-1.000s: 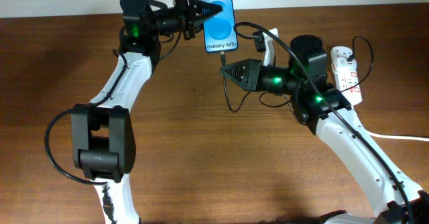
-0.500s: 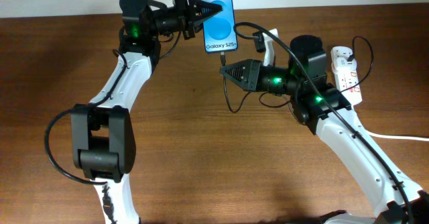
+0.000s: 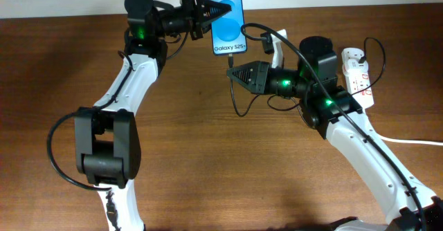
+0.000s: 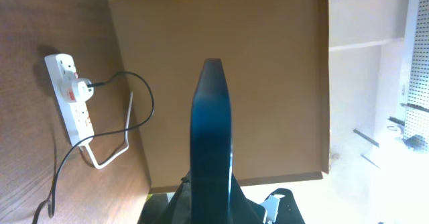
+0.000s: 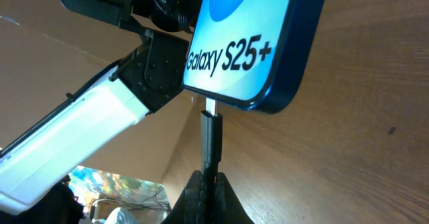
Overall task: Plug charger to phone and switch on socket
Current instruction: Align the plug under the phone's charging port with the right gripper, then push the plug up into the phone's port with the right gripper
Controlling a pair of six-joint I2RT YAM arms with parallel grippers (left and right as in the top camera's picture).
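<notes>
My left gripper (image 3: 220, 10) is shut on the phone (image 3: 227, 21) and holds it above the far edge of the table, its blue screen facing up; in the left wrist view the phone (image 4: 212, 137) shows edge-on between the jaws (image 4: 212, 200). My right gripper (image 3: 234, 72) is shut on the charger plug tip (image 5: 211, 140), whose metal end touches the phone's bottom edge (image 5: 248, 43). The thin black charger cable (image 3: 239, 103) loops down to the table. The white socket strip (image 3: 356, 75) lies at the far right with a plug in it.
A thick white cord (image 3: 415, 142) runs from the socket off the right edge. The socket and its cords also show in the left wrist view (image 4: 70, 96). A light wall runs behind the table's far edge.
The phone in my left gripper has shifted very slightly to the right. The right gripper and plug tip stay put.
</notes>
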